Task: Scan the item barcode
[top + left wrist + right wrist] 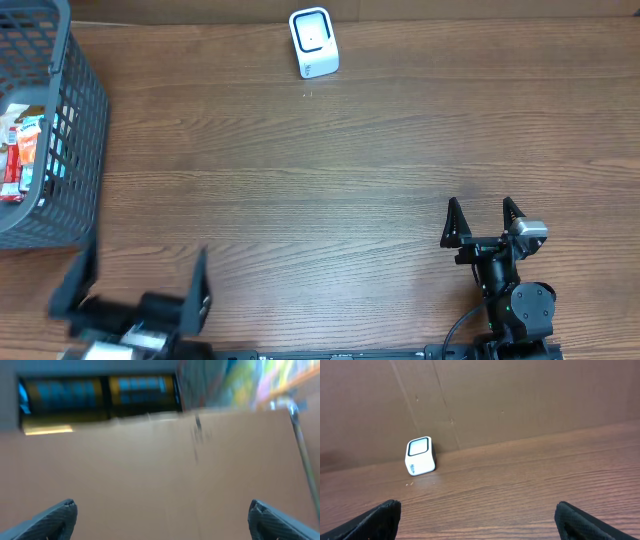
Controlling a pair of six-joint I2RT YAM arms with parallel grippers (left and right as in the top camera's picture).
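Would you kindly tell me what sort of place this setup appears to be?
Probably a mock shop checkout on a test bench: a small white barcode scanner stands on the wooden table, and a grey shopping basket at the left holds packaged goods.

**Tabletop**: brown wood-grain surface, with the grain running from 9 o'clock to 3 o'clock in the overhead view. It fills almost all of that view. The finish is matte, with a faint pale sheen around the centre and toward 6 o'clock.

**Tan strip**: paler than the wood, it borders the tabletop along the 12 o'clock edge.

**Back panel**: brown and cardboard-like in the right wrist view, it stands upright at the far edge of the tabletop. Slanted creases cross it toward 11 o'clock.

**Lighting:** even, with no hard shadows.

**Left wrist view:** blurred. A plain brown surface fills the centre. Blue and yellow shapes sit at 11 o'clock and cannot be identified. A thin metal rod stands at 3 o'clock.
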